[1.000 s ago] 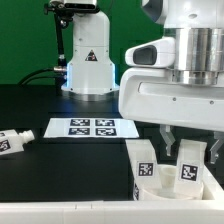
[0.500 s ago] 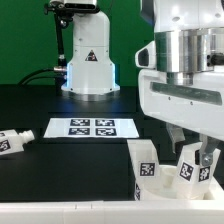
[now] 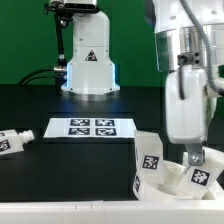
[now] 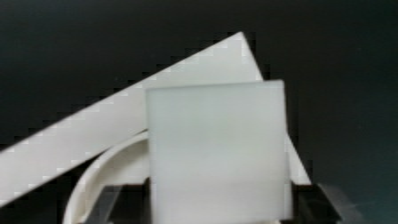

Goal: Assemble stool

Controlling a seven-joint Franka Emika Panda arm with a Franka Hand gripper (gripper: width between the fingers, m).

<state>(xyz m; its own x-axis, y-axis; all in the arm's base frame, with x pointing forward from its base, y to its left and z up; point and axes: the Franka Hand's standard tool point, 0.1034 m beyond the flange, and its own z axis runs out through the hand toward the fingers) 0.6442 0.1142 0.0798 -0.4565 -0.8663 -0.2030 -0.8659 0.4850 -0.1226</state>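
The stool seat lies at the front of the exterior view's right, its curved rim also showing in the wrist view. A white tagged leg stands upright in it. My gripper hangs over the seat's right side, closed on a second tagged leg. In the wrist view the gripper is shut on a white block leg, with dark fingers on both sides of it. A third loose leg lies on the black table at the far left.
The marker board lies flat mid-table. A white robot base stands behind it. The table's white front edge runs along the bottom. A white slanted shape shows behind the held leg in the wrist view.
My arm has turned almost on the spot. The leg in the gripper has shifted right, and the standing leg now leans slightly.
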